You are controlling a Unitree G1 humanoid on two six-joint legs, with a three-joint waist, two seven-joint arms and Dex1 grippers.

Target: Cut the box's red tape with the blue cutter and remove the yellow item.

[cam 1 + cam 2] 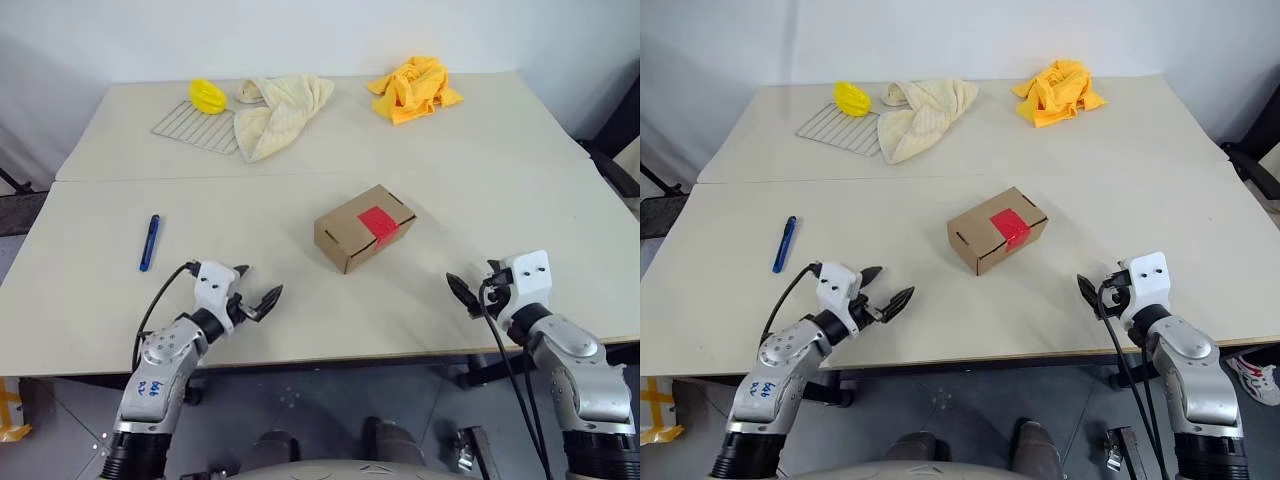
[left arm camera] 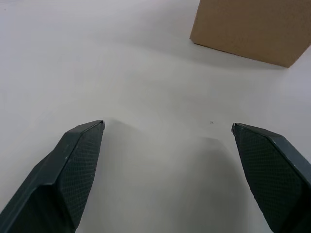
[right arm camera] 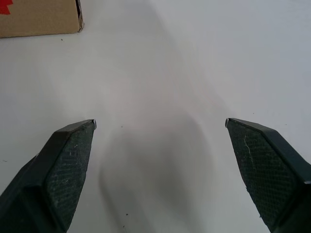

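Blue cutter (image 1: 149,243) flat on the worktop (image 1: 300,120), far left, alone. Left tool (image 1: 259,296) just past it, fingers wide apart, holding nothing. Box (image 1: 364,227) in the middle, shut, red tape (image 1: 378,222) on top. Right tool (image 1: 465,291) near the front edge, fingers wide apart, holding nothing.

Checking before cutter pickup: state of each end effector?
Left end effector: open, holding nothing.
Right end effector: open, holding nothing.

Box (image 1: 362,240) shut w/ red tape (image 1: 378,224); blue cutter (image 1: 149,242) well left.
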